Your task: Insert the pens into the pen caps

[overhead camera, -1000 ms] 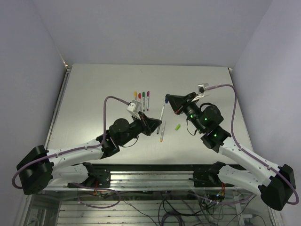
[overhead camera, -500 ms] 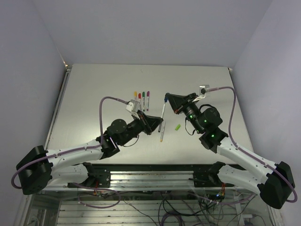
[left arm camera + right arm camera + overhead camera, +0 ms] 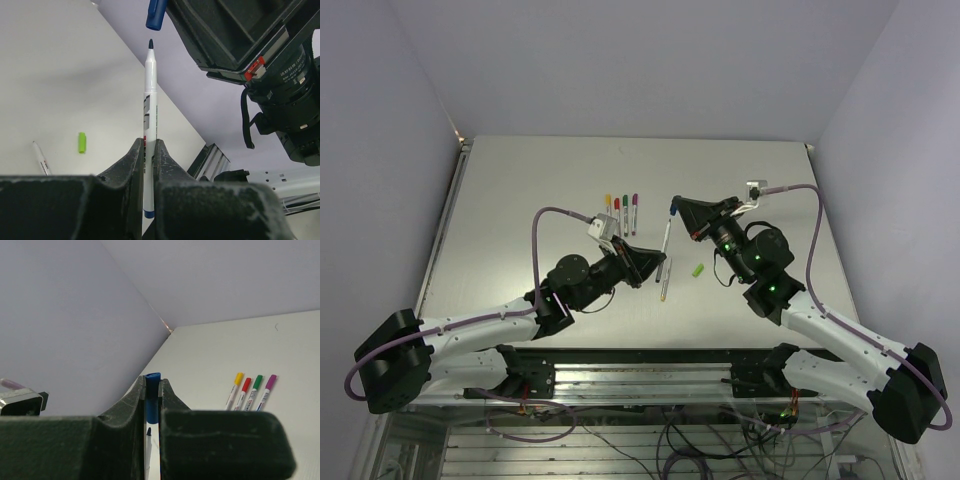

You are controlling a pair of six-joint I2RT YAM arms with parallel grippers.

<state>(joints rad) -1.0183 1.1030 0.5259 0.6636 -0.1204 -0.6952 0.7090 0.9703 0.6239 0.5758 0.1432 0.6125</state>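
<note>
Left wrist view: left claw [image 3: 148, 150] pinches the blue pen [image 3: 150, 95], its tip just short of the blue cap [image 3: 156, 14] pinched by the right claw [image 3: 152, 389]. It looks slightly offset, so it may miss the mouth and slip.

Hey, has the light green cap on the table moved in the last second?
No. The light green cap lies in the same spot as before, equally far from the row of four capped pens, which has not shifted either.
</note>
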